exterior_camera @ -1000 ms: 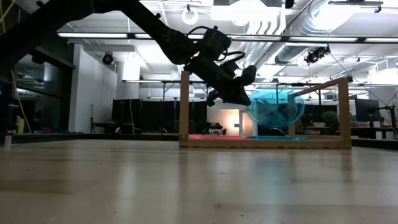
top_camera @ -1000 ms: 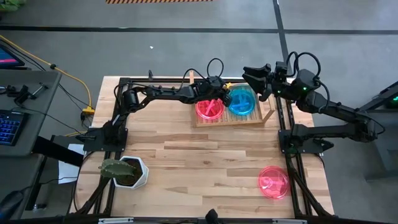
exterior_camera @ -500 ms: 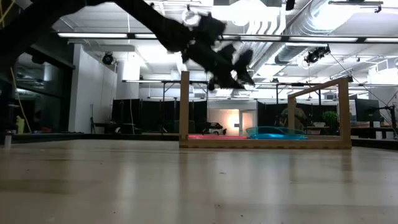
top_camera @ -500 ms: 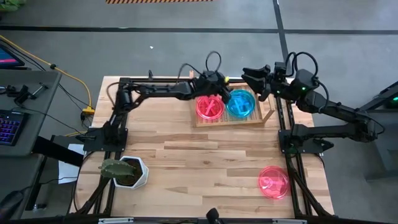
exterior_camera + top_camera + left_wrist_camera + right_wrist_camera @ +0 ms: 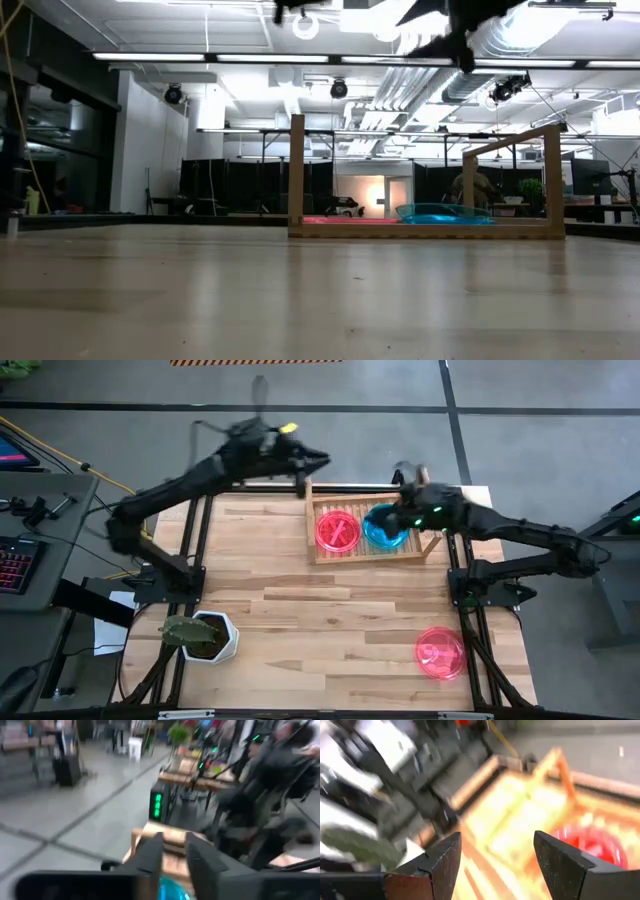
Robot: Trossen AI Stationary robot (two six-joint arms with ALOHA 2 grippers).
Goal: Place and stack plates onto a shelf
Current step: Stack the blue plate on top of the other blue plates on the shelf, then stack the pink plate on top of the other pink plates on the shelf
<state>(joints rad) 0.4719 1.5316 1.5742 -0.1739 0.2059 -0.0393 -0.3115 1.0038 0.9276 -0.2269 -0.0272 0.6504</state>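
Three plate locations for your count, operator.

1. Light wooden slatted shelf, far centre of the butcher-block table. It holds a translucent pink round plastic plate in its left half and a translucent teal-blue round plastic plate in its right half. They lie flat, side by side, one colour per half, which likely keeps the stacks sorted. How many plates each pile holds you cannot tell from above.

2. A second pink plate lies alone at the near right of the table, well apart from the shelf. In my judgement it is not yet shelved.

3. Left gripper: raised beyond the shelf's far left corner, carrying nothing you can see. The wrist view shows a narrow gap between its fingers, blurred, so you cannot tell how far they stand apart.

4. Right gripper: above the shelf's right half, over the teal-blue plate, fingers spread wide with nothing between them.

5. White hexagonal plant pot, near left, no part of the job.
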